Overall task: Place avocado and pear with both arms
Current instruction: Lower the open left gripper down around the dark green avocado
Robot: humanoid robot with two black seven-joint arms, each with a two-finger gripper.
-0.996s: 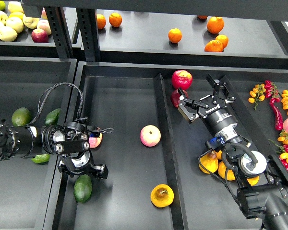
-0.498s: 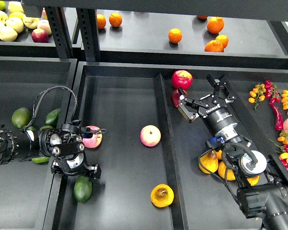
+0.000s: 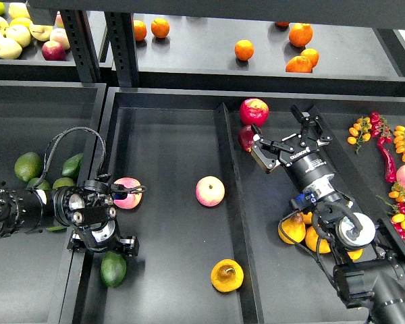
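Observation:
The dark green avocado (image 3: 113,268) lies in the middle tray at its front left, against the left wall. The yellow-orange pear (image 3: 227,275) lies in the same tray at the front right, its brownish hollow facing up. My left gripper (image 3: 102,246) hangs just above the avocado and next to a pink-yellow apple (image 3: 127,193). Its two black fingers stand wide apart and hold nothing. My right gripper (image 3: 285,137) is over the right tray, open and empty, well behind the pear.
A second pink-yellow apple (image 3: 210,191) lies mid-tray. A divider wall (image 3: 231,202) splits the middle and right trays. Red apples (image 3: 254,111) sit beside my right gripper. Avocados (image 3: 28,166) fill the left tray, yellow fruit (image 3: 293,229) the right, and oranges (image 3: 243,49) the shelf.
My left arm has drawn back to the left, away from the apple, leaving the avocado lying in the tray. The right arm has not moved.

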